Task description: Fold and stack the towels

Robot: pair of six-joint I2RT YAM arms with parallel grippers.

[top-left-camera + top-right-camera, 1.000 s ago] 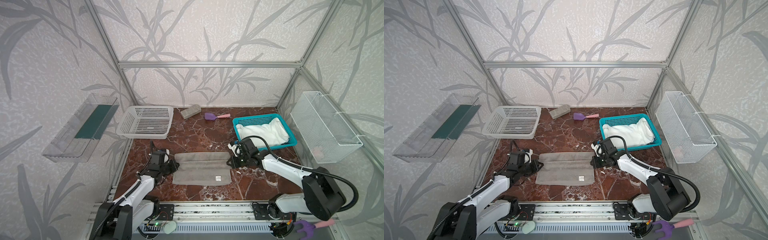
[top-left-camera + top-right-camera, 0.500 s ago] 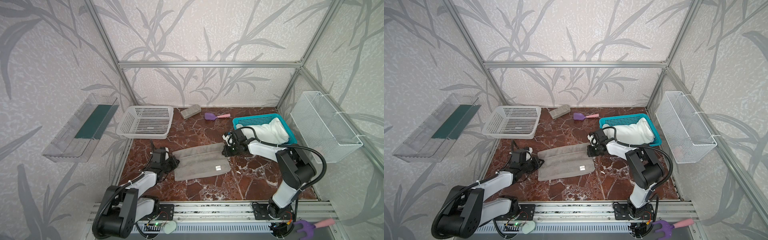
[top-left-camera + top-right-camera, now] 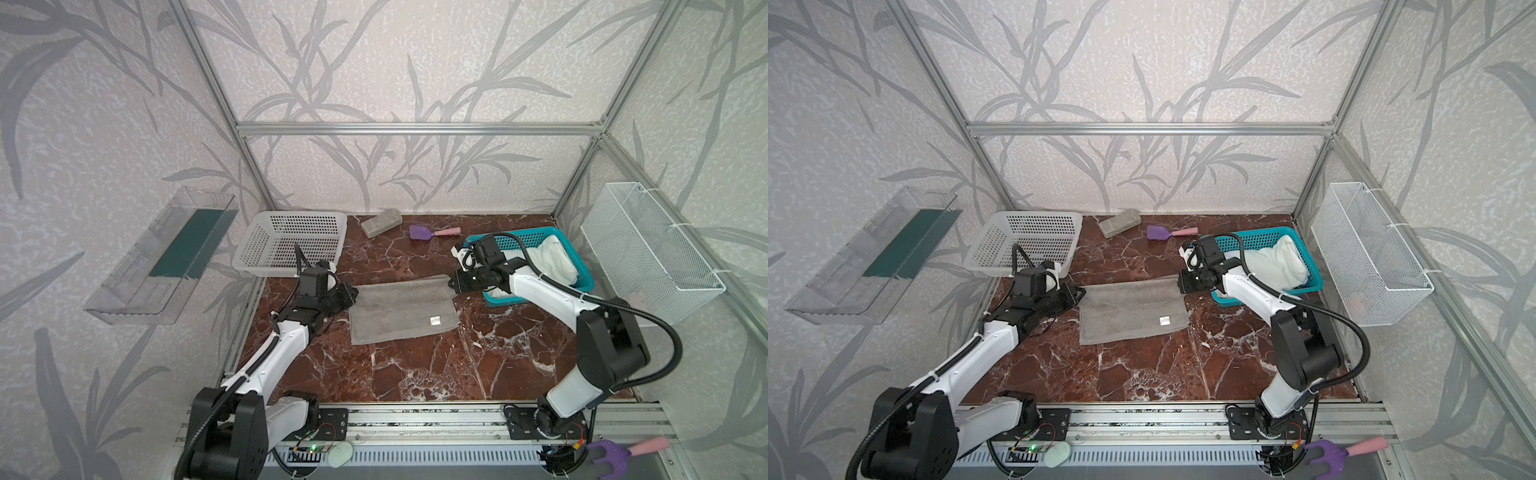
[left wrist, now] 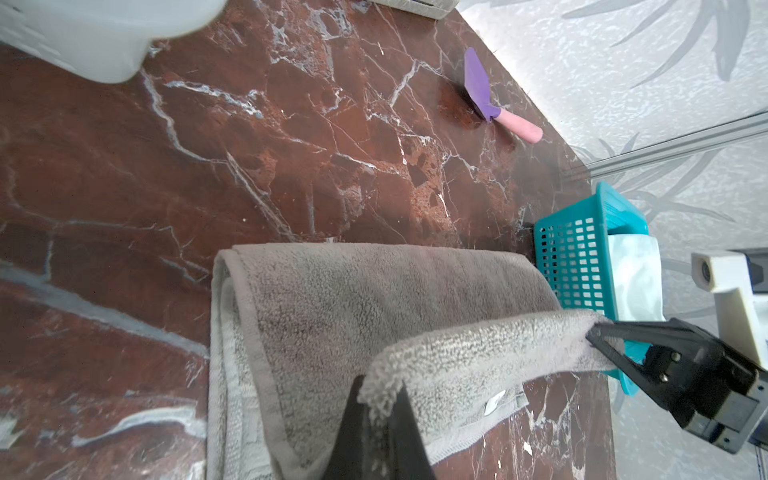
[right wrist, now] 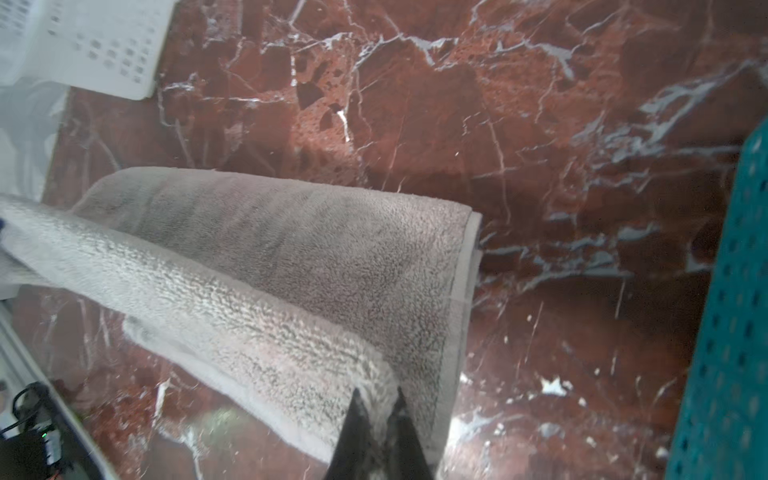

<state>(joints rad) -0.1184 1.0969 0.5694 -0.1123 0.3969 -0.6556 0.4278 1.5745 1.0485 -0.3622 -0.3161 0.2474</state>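
A fold of the grey towel (image 3: 401, 309) is judged to be in hand — it is spread on the table (image 3: 415, 374), its near side raised at both ends, with the left fingers (image 4: 351, 436) clamped on one and the right fingers (image 5: 353, 432) on the other. Next, that side is to be carried across evenly and laid over toward the far edge before release — the white towel (image 3: 557, 257) in the basket (image 3: 532, 237) is not yet stacked.

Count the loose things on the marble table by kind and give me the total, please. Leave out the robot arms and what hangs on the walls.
Towels: 2, the grey towel and the white towel
Baskets: 2, the white basket and the teal basket
Blocks: 1, the grey block
Scoops: 1, the purple scoop
Total: 6
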